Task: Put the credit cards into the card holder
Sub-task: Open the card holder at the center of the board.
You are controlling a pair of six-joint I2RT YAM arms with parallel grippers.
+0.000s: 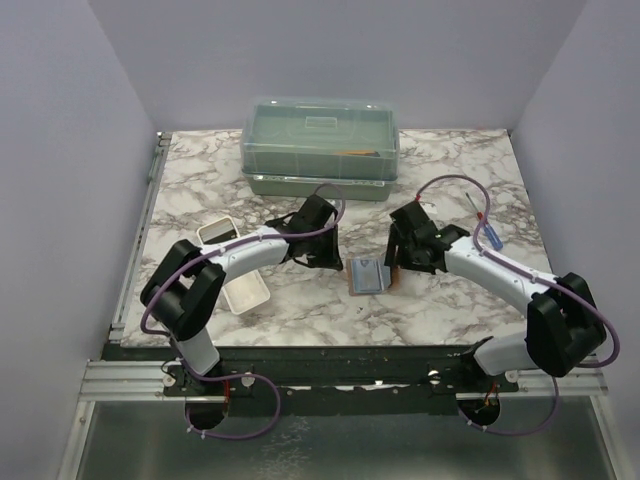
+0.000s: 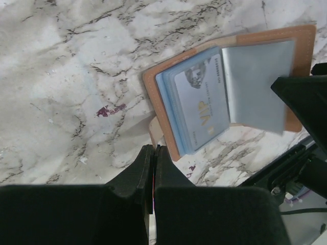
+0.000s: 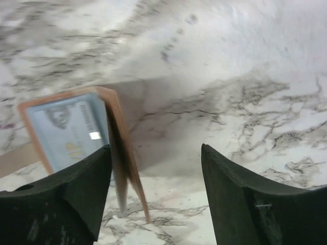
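Observation:
The brown card holder (image 1: pixel 368 276) lies open on the marble table between my two grippers. In the left wrist view its left half (image 2: pixel 153 89) holds a stack of pale blue credit cards (image 2: pixel 202 104), the top one with a gold "VIP" print. A grey pocket leaf (image 2: pixel 255 84) stands up on the right. My left gripper (image 2: pixel 153 149) is shut, its tips on the holder's pale snap tab (image 2: pixel 155 131). My right gripper (image 3: pixel 155 150) is open. The holder's raised brown cover (image 3: pixel 120 148) stands between its jaws, close to the left finger. The cards also show in the right wrist view (image 3: pixel 69 130).
A translucent green lidded box (image 1: pixel 320 145) stands at the back centre. A long white tray (image 1: pixel 235 265) lies under the left arm. A blue-handled tool (image 1: pixel 490 232) lies at the right. My right gripper's body (image 2: pixel 306 102) is close to the holder's right edge.

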